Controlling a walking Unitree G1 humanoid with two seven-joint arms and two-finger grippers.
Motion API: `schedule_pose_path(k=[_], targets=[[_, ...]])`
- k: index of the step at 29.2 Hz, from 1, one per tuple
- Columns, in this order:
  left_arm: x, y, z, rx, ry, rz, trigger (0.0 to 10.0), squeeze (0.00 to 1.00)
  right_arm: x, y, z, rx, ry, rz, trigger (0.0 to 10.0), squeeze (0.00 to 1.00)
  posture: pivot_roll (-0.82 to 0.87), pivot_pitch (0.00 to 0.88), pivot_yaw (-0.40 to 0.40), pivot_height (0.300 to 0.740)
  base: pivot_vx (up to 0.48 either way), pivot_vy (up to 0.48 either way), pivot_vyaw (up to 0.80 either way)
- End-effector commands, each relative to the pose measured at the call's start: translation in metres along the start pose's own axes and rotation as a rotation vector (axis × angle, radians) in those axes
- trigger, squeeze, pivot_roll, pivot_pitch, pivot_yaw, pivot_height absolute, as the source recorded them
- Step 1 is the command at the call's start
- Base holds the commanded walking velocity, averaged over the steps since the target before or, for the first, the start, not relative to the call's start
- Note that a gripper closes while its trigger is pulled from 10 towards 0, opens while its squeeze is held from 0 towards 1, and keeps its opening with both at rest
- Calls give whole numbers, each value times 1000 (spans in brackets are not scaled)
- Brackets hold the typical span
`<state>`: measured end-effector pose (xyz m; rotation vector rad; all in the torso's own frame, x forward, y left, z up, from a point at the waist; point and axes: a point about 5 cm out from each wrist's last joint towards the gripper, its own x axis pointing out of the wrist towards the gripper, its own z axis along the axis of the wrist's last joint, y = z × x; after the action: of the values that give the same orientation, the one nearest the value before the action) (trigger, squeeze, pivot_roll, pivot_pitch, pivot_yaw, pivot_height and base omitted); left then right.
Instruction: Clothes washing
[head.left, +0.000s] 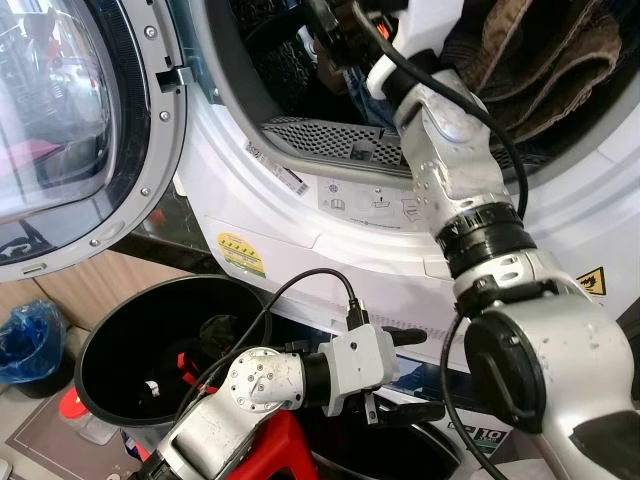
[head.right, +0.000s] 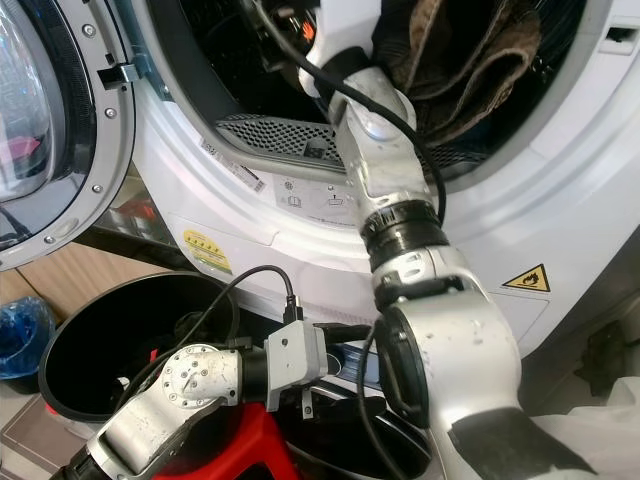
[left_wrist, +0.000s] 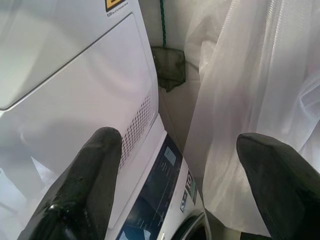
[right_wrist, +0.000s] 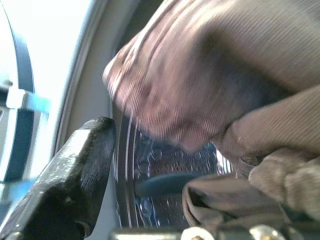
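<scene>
The front-loading machine (head.left: 300, 215) stands with its round door (head.left: 70, 130) swung open to the left. A brown ribbed garment (head.left: 540, 50) hangs in the right part of the drum mouth. My right arm (head.left: 460, 170) reaches up into the drum, its gripper (head.left: 330, 35) deep inside beside the garment. In the right wrist view one black finger (right_wrist: 75, 170) stands wide to the side, and the brown garment (right_wrist: 215, 75) covers the other. My left gripper (head.left: 420, 372) is open and holds nothing, low in front of the machine and pointing right.
A black bucket (head.left: 110, 350) stands on the floor below the door, with small items inside. A red stool (head.left: 270, 445) is under my left arm. A blue bag (head.left: 30, 335) lies at the far left. White curtain (left_wrist: 260, 75) hangs to the right.
</scene>
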<state>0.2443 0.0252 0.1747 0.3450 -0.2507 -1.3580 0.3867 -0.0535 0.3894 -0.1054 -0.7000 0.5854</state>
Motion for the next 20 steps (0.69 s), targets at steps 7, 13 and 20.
schedule_pose_path(k=[7, 13, 20], targets=[[-1, 4, -1, 8, 8, 1, 10000, 0, -20, 2, 5, -63, -11, 61, 10000, 0, -11, 22, 114, 740, 0, 0, 0], [-1, 4, -2, 6, 10, 0, 10000, 0, -40, 13, 11, -61, -17, 137, 10000, 0, -22, 23, 111, 740, 0, 0, 0], [1, 3, -3, 5, 6, -4, 10000, 0, -73, 29, 14, 35, -33, 279, 10000, 0, -19, 8, 100, 740, 0, 0, 0]])
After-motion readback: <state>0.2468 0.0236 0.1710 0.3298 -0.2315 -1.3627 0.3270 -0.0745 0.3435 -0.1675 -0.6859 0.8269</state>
